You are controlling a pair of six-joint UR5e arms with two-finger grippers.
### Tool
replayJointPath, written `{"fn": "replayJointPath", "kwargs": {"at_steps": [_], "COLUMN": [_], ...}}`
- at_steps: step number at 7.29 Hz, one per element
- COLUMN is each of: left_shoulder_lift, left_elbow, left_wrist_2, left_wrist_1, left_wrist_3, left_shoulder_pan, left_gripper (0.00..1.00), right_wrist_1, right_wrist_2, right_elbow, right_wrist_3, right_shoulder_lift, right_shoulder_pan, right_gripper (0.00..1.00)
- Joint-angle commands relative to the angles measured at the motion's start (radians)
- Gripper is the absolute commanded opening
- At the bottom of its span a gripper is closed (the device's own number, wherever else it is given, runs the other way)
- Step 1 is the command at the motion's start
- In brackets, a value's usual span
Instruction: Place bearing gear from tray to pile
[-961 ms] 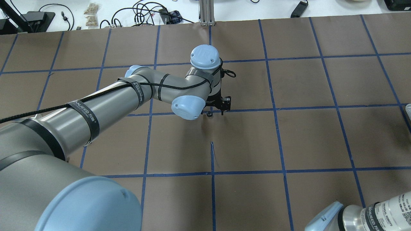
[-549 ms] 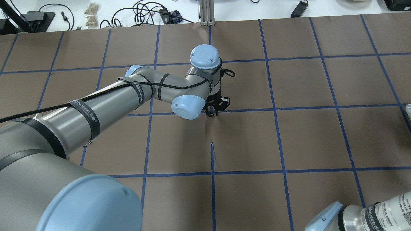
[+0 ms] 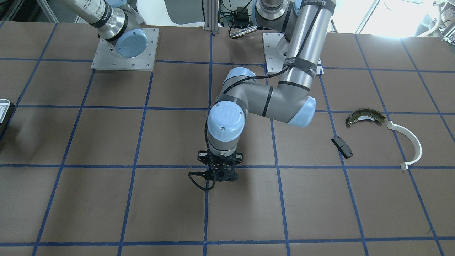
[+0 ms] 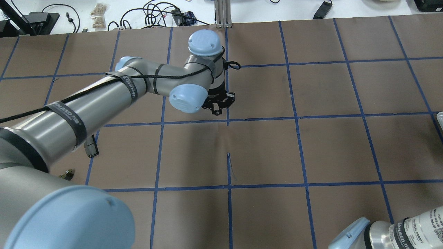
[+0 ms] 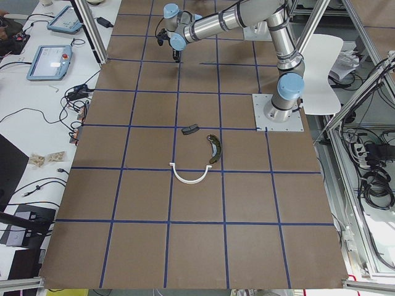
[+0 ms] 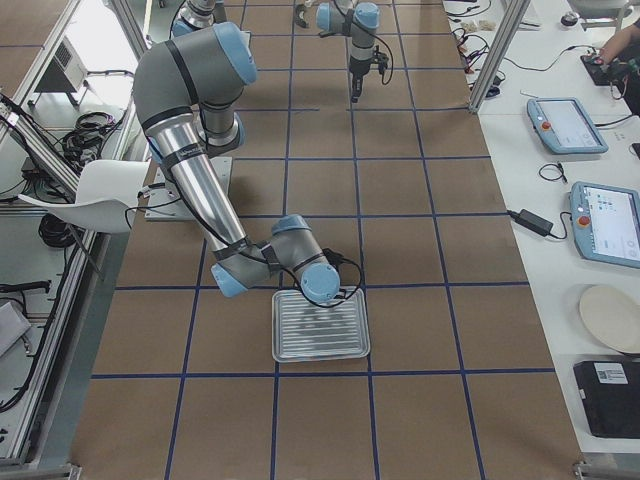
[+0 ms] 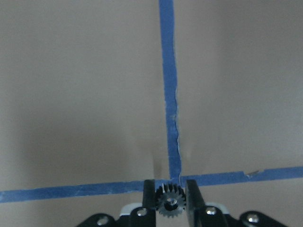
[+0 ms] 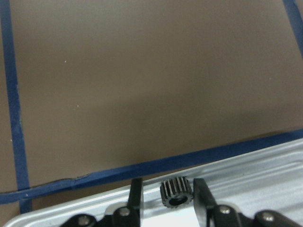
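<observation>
Brown paper gridded in blue tape covers the table (image 4: 332,148), where the left arm (image 4: 104,93), its strap (image 4: 71,119) lettered "WANJEED", reaches well apart from the pile (image 3: 366,117). Over a tape crossing the left gripper (image 7: 170,187) clenches the bearing gear (image 7: 170,203) between its fingers; the right gripper (image 8: 166,187) hangs spread over the tray (image 8: 265,165), straddling a second gear (image 8: 176,193).

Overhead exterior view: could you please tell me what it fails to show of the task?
Held bearing gear: hidden beneath the left gripper and wrist; only the left wrist view shows it.
Tray: cut off by the right edge.
Pile: mostly behind the left arm.
</observation>
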Motion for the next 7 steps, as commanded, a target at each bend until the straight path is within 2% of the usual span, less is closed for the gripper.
{"fn": "replayJointPath", "kwargs": {"at_steps": [1, 2, 3, 5, 6, 7], "left_shoulder_lift": [0.106, 0.155, 0.187, 0.207, 0.203, 0.186], "left_elbow": [-0.024, -0.084, -0.141, -0.234, -0.293, -0.355], "left_wrist_2": [0.082, 0.151, 0.152, 0.157, 0.157, 0.154], "left_wrist_1": [-0.144, -0.134, -0.128, -0.036, 0.053, 0.154], "left_wrist_3": [0.284, 0.448, 0.493, 0.654, 0.757, 0.828], "left_shoulder_pan": [0.201, 0.309, 0.412, 0.607, 0.688, 0.746], "left_gripper": [0.15, 0.14, 0.12, 0.10, 0.10, 0.11], "right_wrist_1": [0.000, 0.003, 0.021, 0.223, 0.277, 0.370], "right_wrist_2": [-0.001, -0.009, -0.004, -0.001, -0.004, -0.001], "right_elbow": [-0.006, -0.006, -0.003, 0.003, 0.003, 0.006], "right_wrist_3": [0.011, 0.020, 0.081, 0.387, 0.491, 0.688], "right_shoulder_lift": [-0.009, -0.018, -0.058, -0.218, -0.274, -0.344], "right_shoulder_pan": [0.000, 0.003, 0.008, 0.063, 0.124, 0.206], "right_gripper": [0.13, 0.09, 0.08, 0.05, 0.05, 0.04]}}
